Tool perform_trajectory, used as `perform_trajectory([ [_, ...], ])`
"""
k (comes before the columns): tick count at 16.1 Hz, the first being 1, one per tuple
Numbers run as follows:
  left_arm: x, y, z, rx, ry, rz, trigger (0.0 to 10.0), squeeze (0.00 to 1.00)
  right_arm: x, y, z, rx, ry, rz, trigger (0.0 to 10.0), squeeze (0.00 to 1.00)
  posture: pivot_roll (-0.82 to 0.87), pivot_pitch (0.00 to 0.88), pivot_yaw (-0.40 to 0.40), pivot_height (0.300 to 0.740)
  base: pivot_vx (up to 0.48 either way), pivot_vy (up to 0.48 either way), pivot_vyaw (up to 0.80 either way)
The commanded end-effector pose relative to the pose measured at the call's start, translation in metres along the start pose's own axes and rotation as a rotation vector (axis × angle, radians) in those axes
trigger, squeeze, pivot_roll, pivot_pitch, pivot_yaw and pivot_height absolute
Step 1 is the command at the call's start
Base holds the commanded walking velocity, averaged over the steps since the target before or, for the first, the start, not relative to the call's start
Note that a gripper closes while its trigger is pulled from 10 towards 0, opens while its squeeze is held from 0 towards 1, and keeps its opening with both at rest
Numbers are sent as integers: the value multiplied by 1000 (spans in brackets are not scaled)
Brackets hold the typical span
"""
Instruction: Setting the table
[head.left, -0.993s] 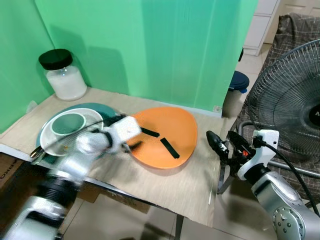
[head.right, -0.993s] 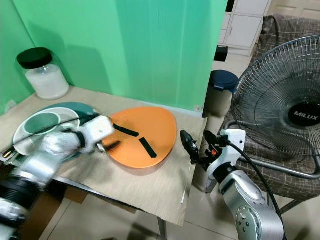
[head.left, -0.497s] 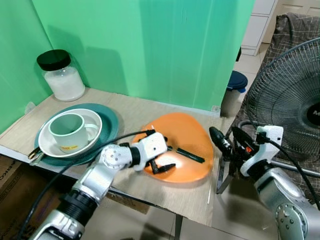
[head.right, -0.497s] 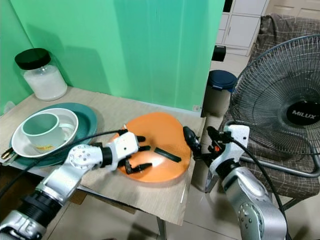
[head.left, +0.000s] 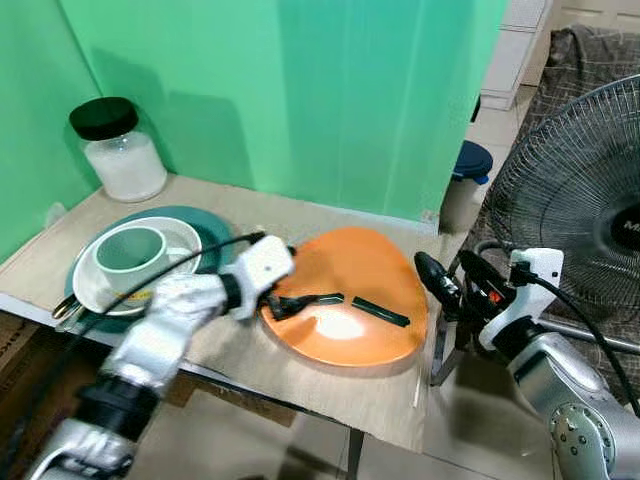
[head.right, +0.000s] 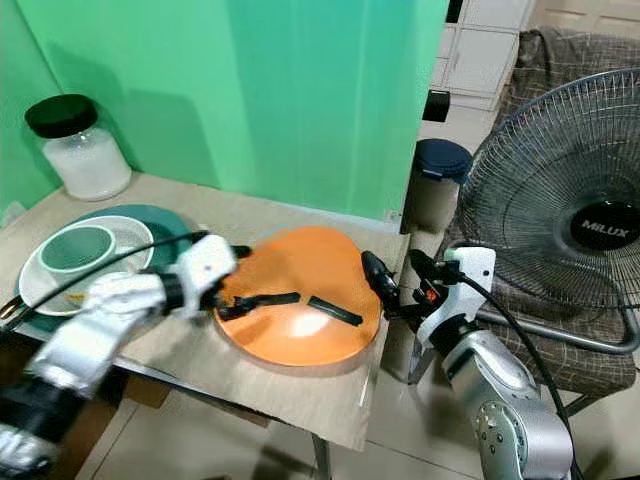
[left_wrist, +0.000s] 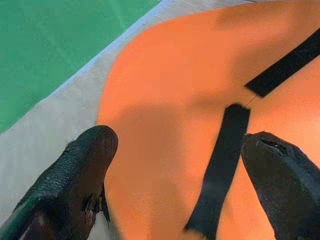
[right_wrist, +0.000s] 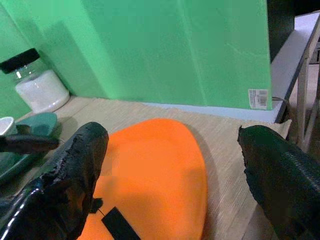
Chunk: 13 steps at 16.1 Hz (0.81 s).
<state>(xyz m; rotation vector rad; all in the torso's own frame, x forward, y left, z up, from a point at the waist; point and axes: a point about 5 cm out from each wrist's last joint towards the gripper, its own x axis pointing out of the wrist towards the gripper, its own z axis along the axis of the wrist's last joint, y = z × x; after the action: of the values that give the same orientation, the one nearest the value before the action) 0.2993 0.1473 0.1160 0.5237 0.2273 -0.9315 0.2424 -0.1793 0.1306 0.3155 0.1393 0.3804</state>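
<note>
A: Count it off for me.

B: One table (head.left: 330, 385). On it one orange mat (head.left: 350, 300), one teal plate (head.left: 212, 232), one white bowl (head.left: 95, 290) on that plate, one mug (head.left: 130, 250) in the bowl, one jar (head.left: 115, 150) with a black lid at the back corner. Two black strips (head.left: 380, 311) lie on the mat near its middle.

A: And the grippers?

B: Two. The left gripper (head.left: 290, 300) is at the mat's left edge, fingers spread apart; in the left wrist view one fingertip (left_wrist: 90, 150) sits at the mat's rim over the table and the other over the orange, with a strip between them. Nothing is held. The right gripper (head.left: 450, 280) hangs off the table's right end, beside the mat, its fingers also wide apart and empty.

A: What is hard to read?

B: The left arm is blurred, so its finger against the strip is hard to separate in the eye views. Something dark pokes from under the plate at its left edge (head.left: 65, 312); I cannot tell what. The fan (head.left: 580, 200) is cut off by the right border. A blue bin (head.left: 478, 160) is half hidden behind the green screen (head.left: 300, 90).
</note>
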Motion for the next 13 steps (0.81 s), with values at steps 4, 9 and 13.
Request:
perform_trajectory([
  [4, -9, -19, -13, -28, 37, -46, 10000, 1000, 2, 0, -2, 8, 17, 21, 10000, 0, 24, 0, 16, 740, 0, 0, 0],
  [9, -12, -34, -16, -28, 46, -49, 10000, 1000, 5, -3, -4, 33, 30, 44, 10000, 0, 20, 0, 6, 740, 0, 0, 0],
  [13, -15, -44, -27, 8, 91, -76, 10000, 1000, 18, -5, -8, 62, 49, 73, 10000, 0, 7, 0, 16, 740, 0, 0, 0],
])
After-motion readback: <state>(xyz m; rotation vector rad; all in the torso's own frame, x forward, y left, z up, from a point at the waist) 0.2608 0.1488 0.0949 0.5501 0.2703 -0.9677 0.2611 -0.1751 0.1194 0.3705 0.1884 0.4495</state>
